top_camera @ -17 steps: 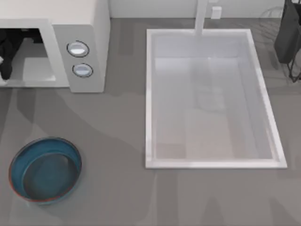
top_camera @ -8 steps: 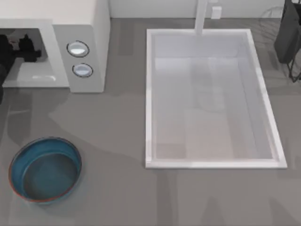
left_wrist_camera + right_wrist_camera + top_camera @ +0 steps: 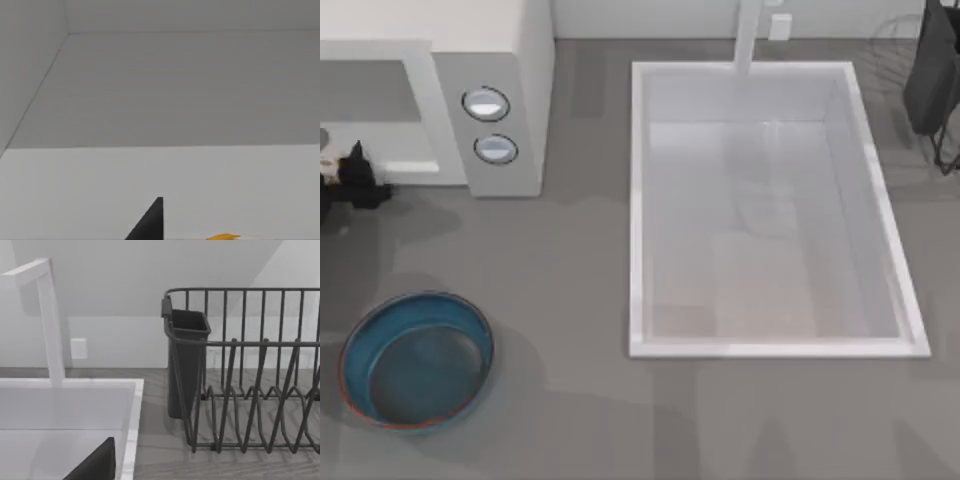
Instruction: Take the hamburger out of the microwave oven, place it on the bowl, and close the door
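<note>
From above I count one microwave oven [image 3: 490,90] at the table's far left, with two round silver-ringed knobs [image 3: 486,104] stacked on its grey panel, and its cavity stands open toward me. I cannot make out the door itself from this angle. One blue bowl [image 3: 360,345] with its reddish rim sits on the table in front of the oven, well apart from it.

My left gripper [image 3: 358,180] is at the far left edge of the top view, just outside the oven's mouth and above the table between oven and bowl. A small pale patch beside the dark fingers at the very edge looks like the hamburger [image 3: 326,168] — I think the gripper is carrying it, but too little shows for me to say how the fingers stand. In the left wrist view I see one dark fingertip [image 3: 150,225] and a sliver of orange-yellow [image 3: 222,237] close beside it, with the white oven floor and back wall beyond.

One large white sink [image 3: 638,200] fills the middle right, with one white faucet [image 3: 748,35] at its far side. My right arm [image 3: 932,70] is out of the top view; its wrist camera faces one dark wire dish rack [image 3: 250,375] holding one dark cup-shaped holder [image 3: 185,360] — I cannot tell the state of its fingers.
</note>
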Tool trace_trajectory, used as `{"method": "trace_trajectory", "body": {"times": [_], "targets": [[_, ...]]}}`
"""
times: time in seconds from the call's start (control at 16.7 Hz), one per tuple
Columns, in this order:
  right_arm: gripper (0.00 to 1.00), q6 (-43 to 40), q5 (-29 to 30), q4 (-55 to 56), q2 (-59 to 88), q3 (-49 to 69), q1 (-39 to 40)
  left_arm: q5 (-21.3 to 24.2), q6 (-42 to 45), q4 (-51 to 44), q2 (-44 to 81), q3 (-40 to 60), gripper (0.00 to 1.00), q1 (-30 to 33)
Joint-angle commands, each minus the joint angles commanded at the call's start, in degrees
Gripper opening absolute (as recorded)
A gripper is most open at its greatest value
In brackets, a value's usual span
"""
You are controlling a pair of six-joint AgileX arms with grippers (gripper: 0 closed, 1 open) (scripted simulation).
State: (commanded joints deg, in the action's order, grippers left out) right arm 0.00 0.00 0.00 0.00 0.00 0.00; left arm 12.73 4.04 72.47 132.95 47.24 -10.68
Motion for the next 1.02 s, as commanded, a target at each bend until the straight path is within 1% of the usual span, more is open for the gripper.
{"method": "trace_trajectory", "body": {"times": [0.18, 0.54, 0.72, 1.02], "targets": [[1.0, 0.0, 0.0, 0.0, 0.0, 0.0, 0.0, 0.38, 0.11, 2.92, -2.09, -4.18, 0.0, -0.41], [1.0, 0.0, 0.0, 0.0, 0.0, 0.0, 0.0, 0.33, 0.17, 2.14, -2.96, -4.04, 0.0, -0.1], [1.0, 0.0, 0.0, 0.0, 0.0, 0.0, 0.0, 0.25, 0.19, -2.78, -7.82, -3.97, 0.0, -0.1], [1.0, 0.0, 0.0, 0.0, 0.0, 0.0, 0.0, 0.11, 0.26, -14.89, -19.49, -3.71, 0.0, -0.14]]}}
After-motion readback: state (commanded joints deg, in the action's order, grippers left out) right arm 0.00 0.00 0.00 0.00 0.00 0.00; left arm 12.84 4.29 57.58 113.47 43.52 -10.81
